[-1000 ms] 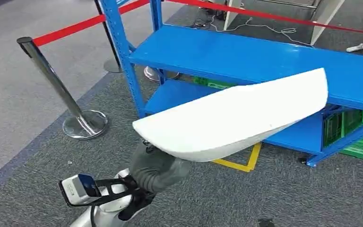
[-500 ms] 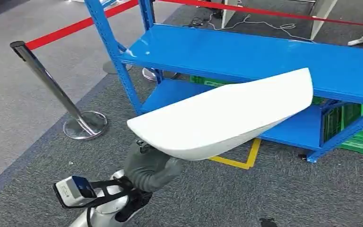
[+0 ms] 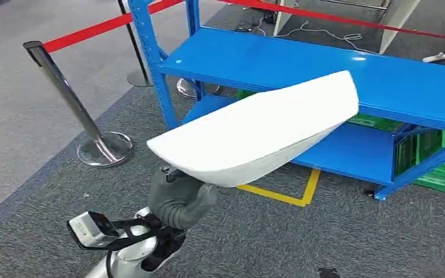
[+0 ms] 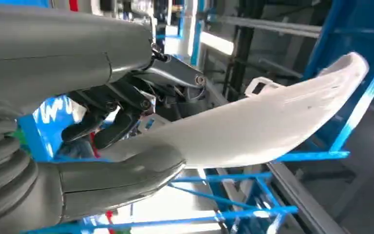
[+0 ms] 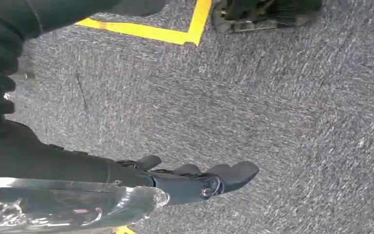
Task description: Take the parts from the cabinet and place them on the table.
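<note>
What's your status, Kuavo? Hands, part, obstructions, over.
Left hand holds white part. Right hand hangs open over carpet, holding nothing. Blue rack and stanchion post close ahead.

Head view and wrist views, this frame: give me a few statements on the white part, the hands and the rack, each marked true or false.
1. The left hand holds the white part. True.
2. The white part lies on the blue rack. False: it is held in the air in front of the rack.
3. The right hand grips a second part. False: it holds nothing and hangs over the grey carpet.
4. A red belt runs from the chrome post. True.
5. The rack's top shelf is stacked with boxes. False: it is bare.
</note>
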`<move>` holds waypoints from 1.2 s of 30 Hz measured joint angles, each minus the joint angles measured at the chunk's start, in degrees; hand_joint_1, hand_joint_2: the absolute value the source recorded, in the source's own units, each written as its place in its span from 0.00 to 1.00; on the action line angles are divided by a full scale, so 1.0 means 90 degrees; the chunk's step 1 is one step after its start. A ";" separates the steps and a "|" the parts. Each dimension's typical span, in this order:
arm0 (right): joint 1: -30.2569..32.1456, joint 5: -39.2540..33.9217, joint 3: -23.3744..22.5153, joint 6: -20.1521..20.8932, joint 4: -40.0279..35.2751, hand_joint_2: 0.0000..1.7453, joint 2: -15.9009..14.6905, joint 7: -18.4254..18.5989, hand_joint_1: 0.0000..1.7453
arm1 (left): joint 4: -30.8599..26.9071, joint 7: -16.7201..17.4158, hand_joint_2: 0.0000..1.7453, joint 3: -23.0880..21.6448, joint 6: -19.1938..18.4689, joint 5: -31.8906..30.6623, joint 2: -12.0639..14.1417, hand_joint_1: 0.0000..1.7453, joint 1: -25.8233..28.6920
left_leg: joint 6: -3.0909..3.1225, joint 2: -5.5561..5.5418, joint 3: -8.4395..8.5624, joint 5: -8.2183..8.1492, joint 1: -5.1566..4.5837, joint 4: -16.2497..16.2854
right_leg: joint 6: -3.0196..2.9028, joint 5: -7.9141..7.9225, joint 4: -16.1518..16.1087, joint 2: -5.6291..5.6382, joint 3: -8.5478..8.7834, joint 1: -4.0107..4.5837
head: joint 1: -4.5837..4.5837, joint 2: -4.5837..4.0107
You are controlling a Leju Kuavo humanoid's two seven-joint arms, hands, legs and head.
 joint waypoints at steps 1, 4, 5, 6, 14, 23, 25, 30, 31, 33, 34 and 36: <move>0.0012 0.0005 0.0000 -0.0002 0.0000 1.00 0.0000 -0.0010 0.00 | -0.0002 0.0000 1.00 0.0012 0.0088 -0.0076 0.0000 0.93 0.0016 | 0.0003 0.0000 -0.0005 0.0002 -0.0005 0.0001 | 0.0009 -0.0103 0.0363 0.0000 -0.0152 0.0001 | -0.0002 0.0000; 0.0011 0.0005 -0.0005 0.0005 0.0000 1.00 0.0000 0.0007 0.00 | -0.0002 0.0000 1.00 0.0056 0.0222 -0.0161 0.0005 0.93 0.0067 | -0.0017 -0.0110 -0.0002 0.0016 -0.0001 0.0006 | -0.0008 0.0383 -0.0383 0.0006 0.0282 -0.0005 | -0.0005 0.0000; 0.0012 0.0005 -0.0005 0.0012 0.0000 1.00 0.0000 0.0054 0.00 | -0.0002 0.0000 1.00 0.0063 0.0224 -0.0159 0.0005 0.93 0.0068 | -0.0034 -0.0143 -0.0002 0.0024 0.0002 0.0012 | -0.0016 0.0625 -0.0978 0.0067 0.0614 -0.0019 | 0.0000 0.0000; 0.0014 0.0005 -0.0005 0.0034 0.0000 1.00 0.0000 0.0092 0.00 | -0.0005 0.0000 1.00 0.0063 0.0227 -0.0159 0.0000 0.93 0.0067 | -0.0059 -0.0195 -0.0010 0.0032 0.0006 0.0023 | -0.0023 0.0696 -0.1485 0.0268 0.0880 -0.0046 | 0.0000 0.0000; -0.0009 -0.0009 -0.0024 0.0102 0.0000 1.00 0.0010 0.0155 0.00 | -0.0114 -0.0002 1.00 0.0068 0.0295 -0.0273 0.0005 0.93 0.0055 | -0.0352 -0.0102 -0.0514 -0.0478 0.0013 0.0874 | -0.0304 0.0707 -0.1606 0.0007 0.0919 -0.0045 | -0.0095 0.0000; -0.0008 -0.0036 -0.0083 0.0136 0.0000 1.00 0.0010 0.0175 0.00 | -0.0114 -0.0002 1.00 0.0056 0.0295 -0.0266 0.0010 0.93 0.0067 | -0.0241 0.0396 -0.0037 0.0012 -0.0030 0.0053 | -0.0191 0.0679 -0.1577 -0.0532 0.0913 0.0036 | -0.0112 0.0002; -0.0012 -0.0041 -0.0087 0.0136 0.0000 1.00 0.0010 0.0177 0.00 | -0.0114 -0.0002 1.00 0.0063 0.0295 -0.0263 0.0015 0.93 0.0085 | -0.0175 0.0287 -0.0085 0.0015 -0.0059 0.0054 | -0.0132 0.0695 -0.1616 -0.0657 0.0946 0.0028 | -0.0095 0.0000; -0.0008 -0.0044 -0.0100 0.0134 0.0000 1.00 0.0010 0.0177 0.00 | -0.0121 -0.0002 1.00 0.0058 0.0292 -0.0239 -0.0002 0.93 0.0071 | -0.0011 -0.0044 -0.0099 0.0107 0.0000 0.0005 | -0.0022 -0.0088 -0.0301 -0.0090 0.0384 0.0000 | -0.0024 0.0000; 0.0007 -0.0049 -0.0104 0.0134 0.0000 1.00 0.0010 0.0184 0.00 | -0.0121 -0.0002 1.00 0.0058 0.0292 -0.0224 -0.0002 0.93 0.0072 | 0.0000 -0.0117 -0.0105 0.0109 -0.0007 0.0007 | -0.0019 -0.0279 0.0212 -0.0060 0.0143 0.0007 | -0.0027 0.0000; 0.0021 -0.0048 -0.0109 0.0131 0.0000 1.00 0.0010 0.0187 0.00 | -0.0119 -0.0002 1.00 0.0061 0.0292 -0.0215 0.0000 0.93 0.0076 | 0.0004 -0.0273 -0.0102 0.0114 -0.0011 0.0009 | -0.0029 -0.0194 0.0390 -0.0053 0.0037 0.0010 | -0.0029 0.0000; 0.0013 -0.0048 -0.0109 0.0131 0.0000 1.00 0.0010 0.0187 0.00 | -0.0119 -0.0002 1.00 0.0058 0.0292 -0.0202 0.0000 0.93 0.0075 | -0.0004 -0.0365 -0.0098 0.0119 -0.0009 0.0016 | -0.0037 0.0047 0.0051 -0.0050 0.0187 0.0004 | -0.0022 0.0000; -0.0003 -0.0051 -0.0112 0.0131 0.0000 1.00 0.0010 0.0187 0.00 | -0.0119 -0.0002 1.00 0.0056 0.0292 -0.0159 -0.0002 0.93 0.0072 | -0.0037 -0.0541 -0.0095 0.0124 0.0013 0.0044 | -0.0047 0.0637 -0.1145 0.0122 0.0766 -0.0027 | -0.0024 0.0000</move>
